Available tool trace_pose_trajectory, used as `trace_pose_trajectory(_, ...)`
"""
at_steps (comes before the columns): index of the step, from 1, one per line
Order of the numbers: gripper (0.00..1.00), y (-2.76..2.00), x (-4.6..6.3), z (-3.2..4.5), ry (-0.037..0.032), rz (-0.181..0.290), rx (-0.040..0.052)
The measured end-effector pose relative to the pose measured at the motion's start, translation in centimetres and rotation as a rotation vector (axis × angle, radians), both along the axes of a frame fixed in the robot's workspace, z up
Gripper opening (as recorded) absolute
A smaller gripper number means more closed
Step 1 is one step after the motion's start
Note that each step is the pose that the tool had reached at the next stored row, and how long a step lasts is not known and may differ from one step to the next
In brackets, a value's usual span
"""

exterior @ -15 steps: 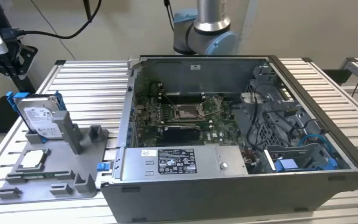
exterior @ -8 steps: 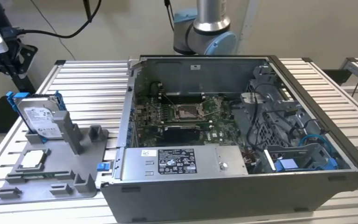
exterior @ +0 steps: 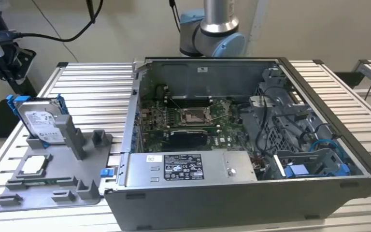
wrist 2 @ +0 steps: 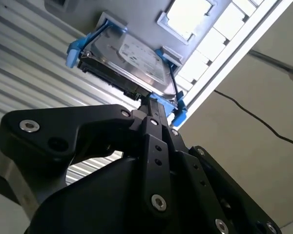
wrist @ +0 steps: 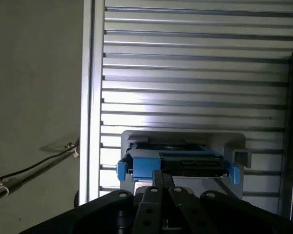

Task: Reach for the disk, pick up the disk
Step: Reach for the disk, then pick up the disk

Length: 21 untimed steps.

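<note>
An open computer case [exterior: 237, 198] is lying on a slatted metal worktop [exterior: 89, 82], exposing its motherboard [exterior: 192, 121] and power supply [exterior: 185, 166]. Beside it, toward the exterior view's left, a grey fixture tray [exterior: 50, 191] is holding a small square silver chip [exterior: 33, 165].

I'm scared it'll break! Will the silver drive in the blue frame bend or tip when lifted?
Probably stiff: the silver hard drive in its blue plastic frame looks metal. Leaning on its grey stand, it might tip.

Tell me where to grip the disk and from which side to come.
Best grip the disk by its free upper end, across the two flat faces, coming from above: it stands on edge, leaning, its lower end seated in the grey stand.
</note>
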<state>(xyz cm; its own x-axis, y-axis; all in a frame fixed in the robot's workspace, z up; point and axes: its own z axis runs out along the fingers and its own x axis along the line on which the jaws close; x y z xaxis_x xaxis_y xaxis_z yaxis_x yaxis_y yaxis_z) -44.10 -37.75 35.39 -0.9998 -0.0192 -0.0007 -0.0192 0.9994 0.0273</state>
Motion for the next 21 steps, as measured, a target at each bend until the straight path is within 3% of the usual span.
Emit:
trace_pose_trajectory(10, 0.00, -0.02, -0.04, -0.01, -0.0001, 0.008, 0.0000)
trace_pose_trajectory(21, 0.00, -0.02, -0.11, -0.01, -0.0001, 0.187, -0.0002)
